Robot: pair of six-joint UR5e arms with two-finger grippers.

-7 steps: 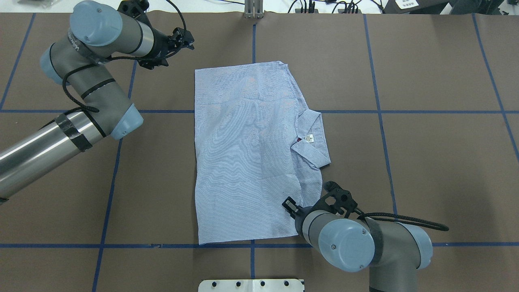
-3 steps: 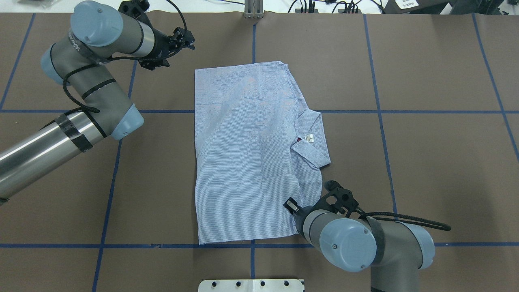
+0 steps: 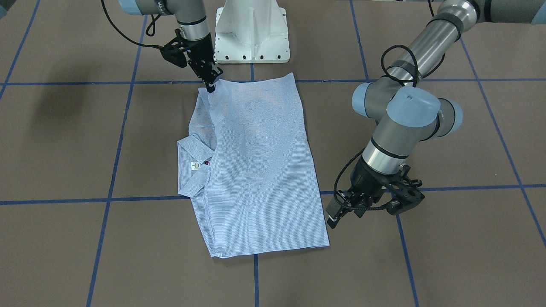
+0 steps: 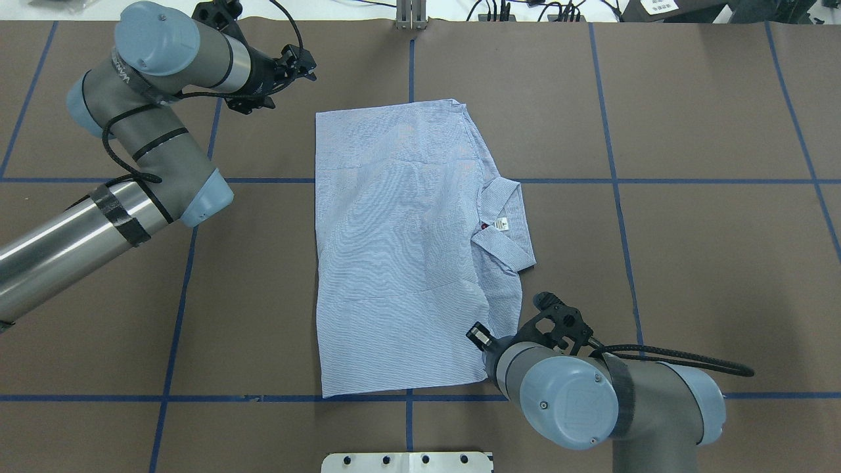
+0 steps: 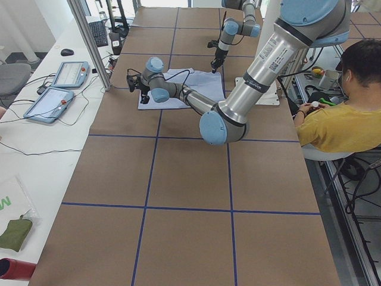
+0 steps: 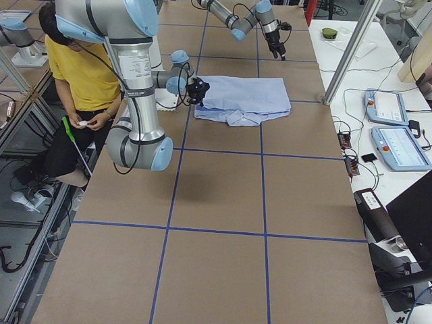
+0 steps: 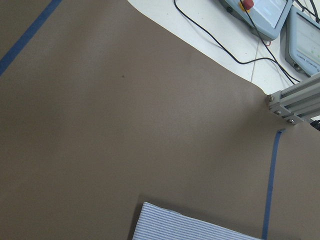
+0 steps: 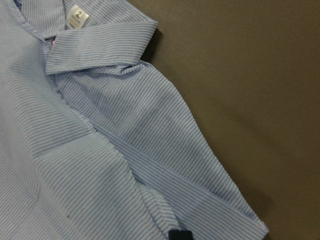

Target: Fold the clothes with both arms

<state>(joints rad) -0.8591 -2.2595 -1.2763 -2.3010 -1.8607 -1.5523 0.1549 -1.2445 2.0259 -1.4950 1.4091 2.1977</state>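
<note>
Shirt: light blue, finely white-striped cotton button-up shirt (image 4: 394, 249), folded into a smooth rectangle mid-surface, its pointed collar (image 4: 506, 223) jutting at 3 o'clock.
Surface: matte brown paper surface (image 4: 690, 263) gridded with blue tape.
Left arm: silver-grey tubular left arm (image 4: 151, 98) is bent, with its black left end effector (image 3: 335, 215) off the cloth at 10 o'clock; it is spread.
Right arm: right end effector (image 3: 210, 85) points down onto the shirt's 5 o'clock corner; it is shut.
Label: white collar tag (image 8: 76, 16) reads "2".

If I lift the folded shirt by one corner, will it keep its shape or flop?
Likely floppy: the shirt lies in soft, creased layers flat on the table, so a one-corner lift would probably unfold it. Probably light: the fabric looks thin. The collar holds a crisp edge, so it may sag less.
</note>
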